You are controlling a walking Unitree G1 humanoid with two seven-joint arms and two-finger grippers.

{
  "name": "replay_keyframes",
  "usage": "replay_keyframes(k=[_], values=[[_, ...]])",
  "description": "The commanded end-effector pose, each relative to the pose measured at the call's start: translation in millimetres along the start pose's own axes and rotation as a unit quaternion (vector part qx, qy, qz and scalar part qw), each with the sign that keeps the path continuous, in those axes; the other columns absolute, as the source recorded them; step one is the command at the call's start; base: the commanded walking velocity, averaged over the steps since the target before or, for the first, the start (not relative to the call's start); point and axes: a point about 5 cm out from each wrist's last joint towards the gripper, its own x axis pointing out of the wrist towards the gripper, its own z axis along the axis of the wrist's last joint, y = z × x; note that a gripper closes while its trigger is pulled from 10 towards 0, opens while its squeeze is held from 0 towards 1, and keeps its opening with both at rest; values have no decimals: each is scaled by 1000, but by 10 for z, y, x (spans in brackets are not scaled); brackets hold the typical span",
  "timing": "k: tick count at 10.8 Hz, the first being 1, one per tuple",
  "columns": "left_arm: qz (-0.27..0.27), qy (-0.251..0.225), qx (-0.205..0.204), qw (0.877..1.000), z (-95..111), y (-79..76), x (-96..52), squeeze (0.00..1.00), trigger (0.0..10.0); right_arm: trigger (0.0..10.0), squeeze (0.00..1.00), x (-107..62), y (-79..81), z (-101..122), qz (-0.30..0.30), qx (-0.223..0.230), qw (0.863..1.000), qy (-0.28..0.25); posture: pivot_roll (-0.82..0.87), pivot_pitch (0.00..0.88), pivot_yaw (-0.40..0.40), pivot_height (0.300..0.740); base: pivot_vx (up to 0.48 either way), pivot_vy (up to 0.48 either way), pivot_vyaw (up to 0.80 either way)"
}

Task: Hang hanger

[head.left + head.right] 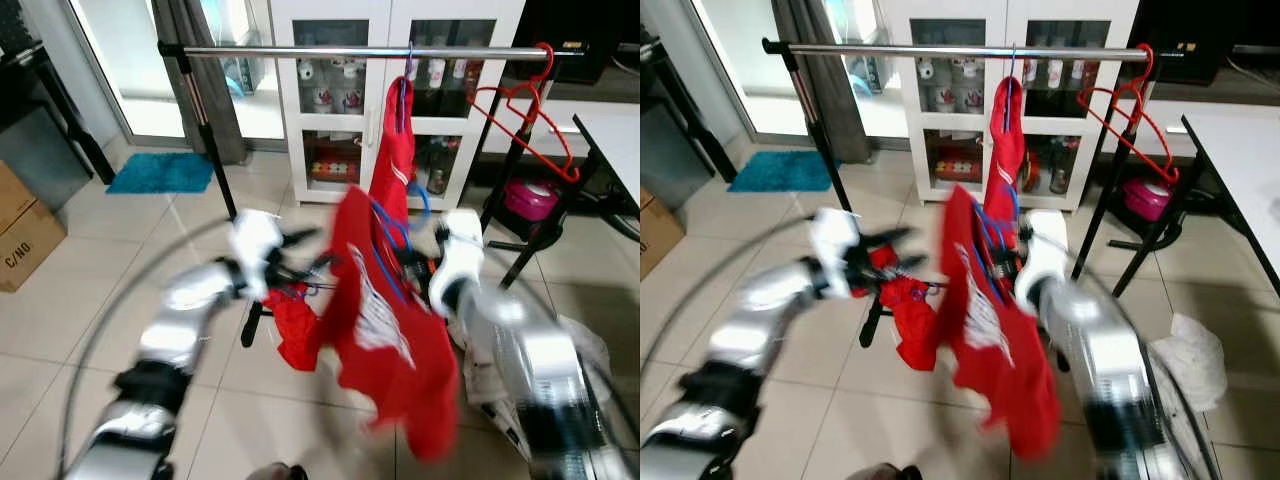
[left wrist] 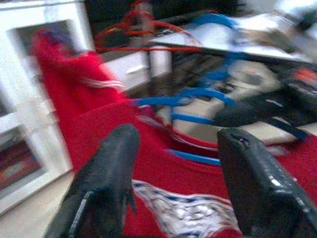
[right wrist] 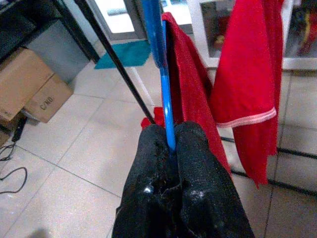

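This is a room in a home. It has a pale tiled floor (image 1: 90, 300), a white glass-door cabinet (image 1: 345, 90) stocked with bottles and jars, a teal mat (image 1: 160, 172) by a bright doorway, a freestanding clothes rail (image 1: 300, 51) holding red garments, and cardboard boxes (image 1: 25, 235) along the wall.

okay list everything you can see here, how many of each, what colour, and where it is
Clothes rail: one, silver bar on black stands, ahead.
Hung shirt: one, red, on the rail.
Held shirt: one, red with white print, between the arms.
Blue hanger: one, in the held shirt.
Empty hangers: red, count unclear, at the rail's right end.
Cabinet: one, white, glass doors, behind the rail.
Mat: one, teal, by the door.
Cardboard boxes: two, brown, far left.
Left gripper: open, at the held shirt.
Right gripper: shut on the blue hanger.
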Motion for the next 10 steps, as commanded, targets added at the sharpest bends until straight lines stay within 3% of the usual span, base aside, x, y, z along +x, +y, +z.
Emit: replay_keyframes(k=[1, 2, 3, 5, 6, 10], values=[[81, -14, -31, 996, 46, 151, -190, 0, 10000, 10000, 0, -97, 50, -1, 2, -12, 999, -33, -124, 0, 119, 740, 0, 0, 0], [134, 0, -45, 990, 14, 201, -323, 0, 10000, 10000, 0, -178, 39, -140, -15, -5, 999, -29, -117, 0, 115, 740, 0, 0, 0], [238, 25, -38, 970, -119, 259, -503, 0, 10000, 10000, 0, -277, 43, -372, -51, 22, 998, -31, -117, 0, 117, 740, 0, 0, 0], [245, 39, -27, 968, -216, 127, -394, 0, 10000, 10000, 0, -280, 144, -421, -43, 30, 998, -34, -137, 0, 148, 740, 306, 0, 800], [216, 80, 10, 973, -293, 14, -285, 0, 10000, 10000, 0, -287, 164, -396, -44, 27, 998, -40, -143, 0, 164, 740, 386, 0, 794], [244, 79, 5, 966, -305, -16, -229, 0, 10000, 10000, 0, -198, 190, -332, -39, 3, 998, -46, -104, 0, 142, 740, 441, 0, 731]])
